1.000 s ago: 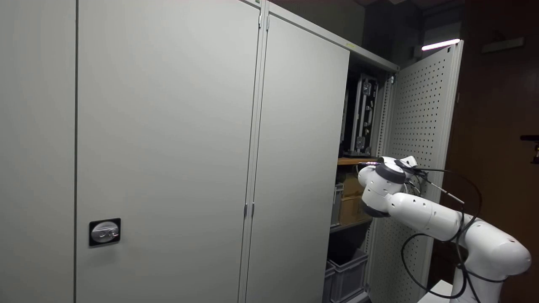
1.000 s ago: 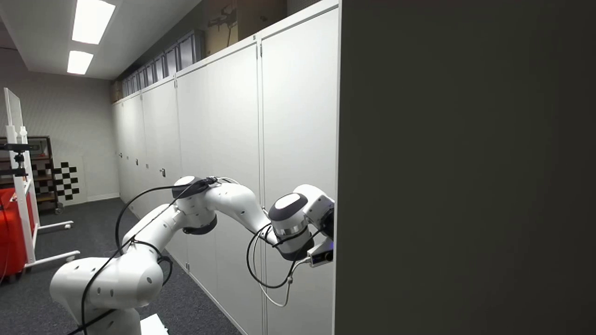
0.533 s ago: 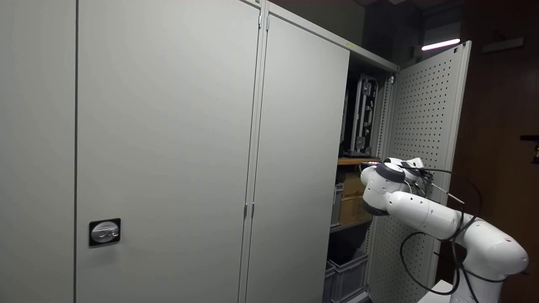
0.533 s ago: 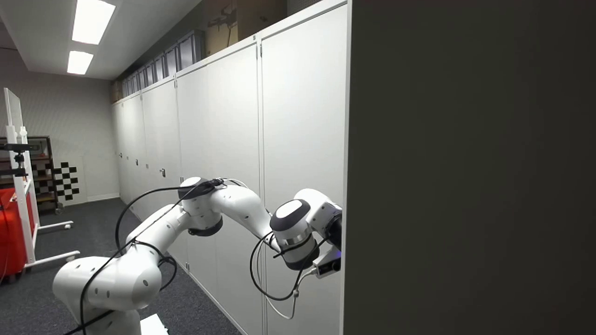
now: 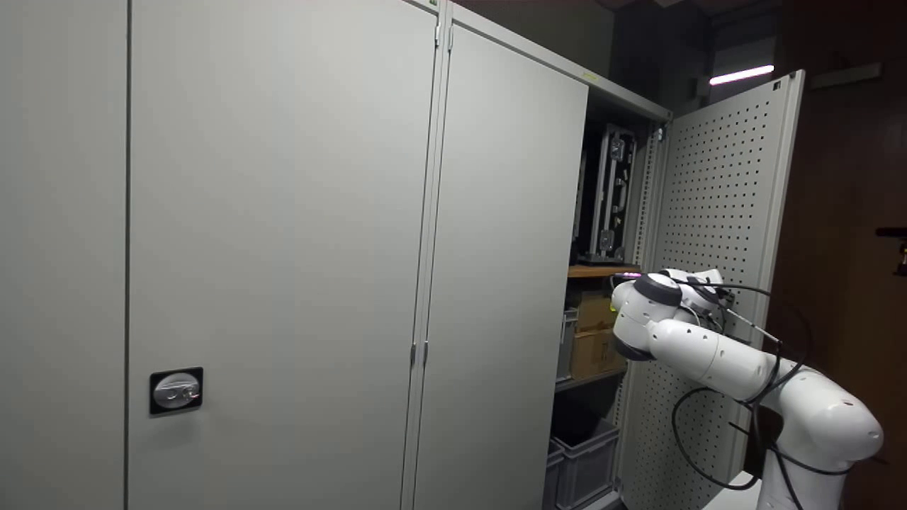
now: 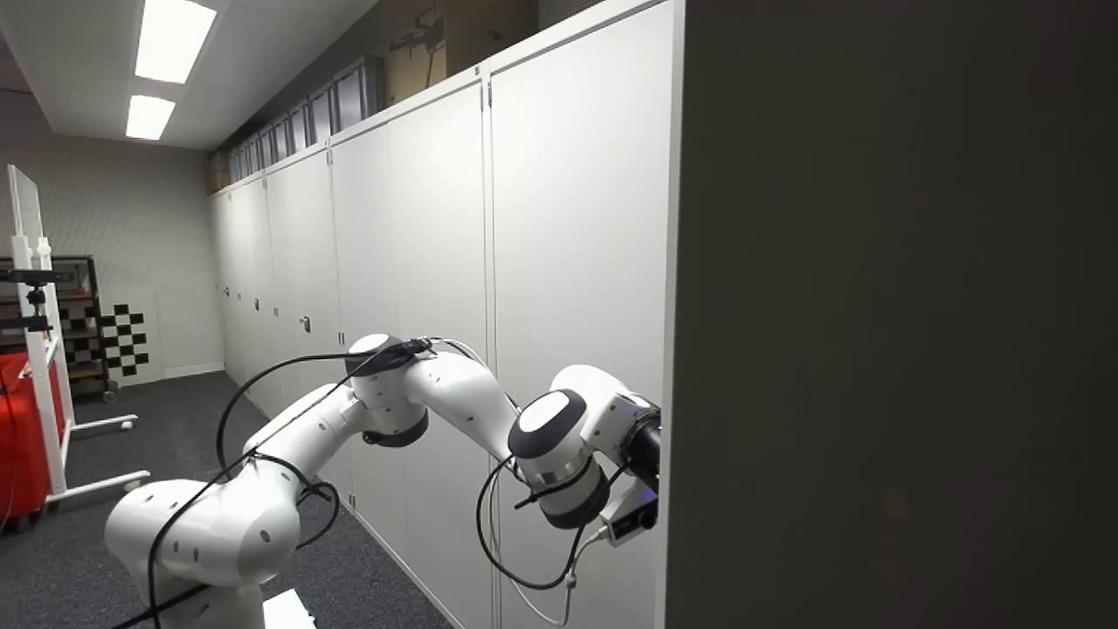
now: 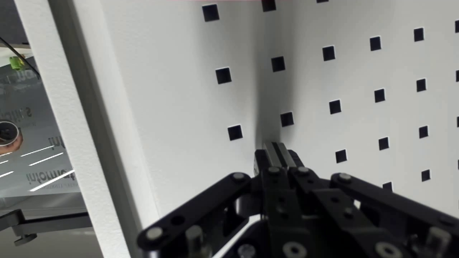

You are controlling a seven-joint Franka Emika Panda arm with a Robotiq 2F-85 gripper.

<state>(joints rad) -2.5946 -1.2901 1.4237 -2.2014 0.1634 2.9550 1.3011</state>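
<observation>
In the wrist view my gripper (image 7: 275, 144) is shut, its two fingertips side by side with nothing between them. They point at the inner face of a pale cabinet door (image 7: 179, 89), dotted with rows of square holes. A shadow on the panel meets the tips; they touch it or lie very close, I cannot tell which. An exterior view shows the same perforated door (image 5: 716, 191) swung out from the cabinet, with the arm (image 5: 698, 354) reaching up to it. From the far side, the door's dark outer face (image 6: 873, 306) hides my fingers.
Inside the cabinet are a cardboard box (image 5: 594, 353), grey bins (image 5: 587, 460) and a metal-edged case (image 5: 613, 195) above a wooden shelf (image 5: 599, 270). A closed door (image 5: 283, 212) stands left of it. Black cables (image 6: 502, 559) hang from the arm. A whiteboard stand (image 6: 44, 349) stands farther off.
The door has swung farther outward, its free edge shifting right in both exterior views. My wrist has moved along with it, slightly right and down. The gripper stays shut.
</observation>
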